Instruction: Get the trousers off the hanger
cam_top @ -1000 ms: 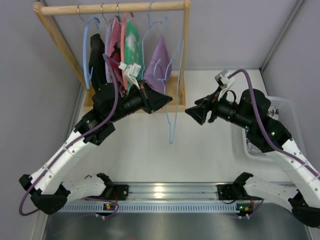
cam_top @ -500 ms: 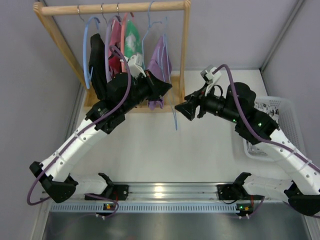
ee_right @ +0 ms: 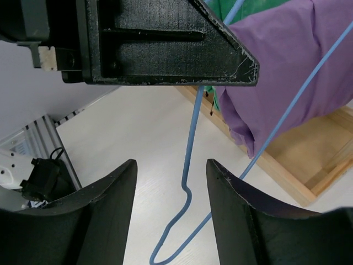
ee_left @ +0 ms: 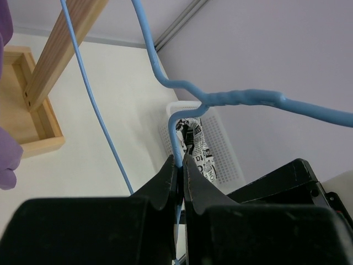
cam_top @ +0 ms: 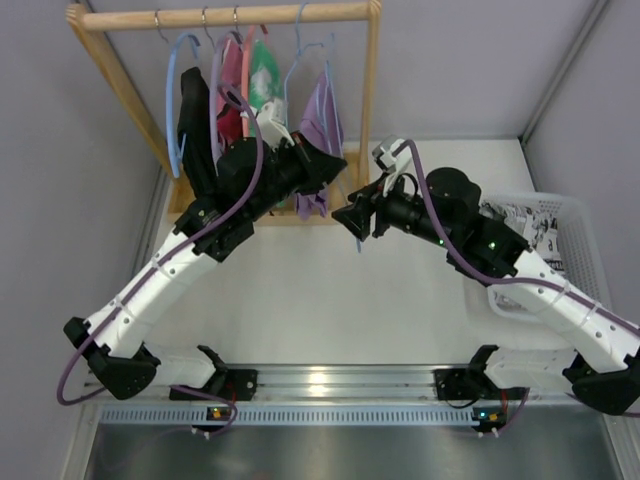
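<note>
The left pincer point(ee_left: 180, 160) pinched the light, springy wire hanger point(ee_left: 242, 98), likely steadiest held near its twisted neck, the right pincer point(ee_right: 171, 165) gaped around its lower wire, and the limp trousers point(cam_top: 525, 218) lay in the basket point(cam_top: 567, 199).

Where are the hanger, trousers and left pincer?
hanger point(ee_left: 242, 98): left wrist view, twisted neck of the wire.
trousers point(ee_left: 199, 152): left wrist view, black-printed cloth.
left pincer point(ee_left: 180, 161): left wrist view, midpoint of closed tips.
</note>
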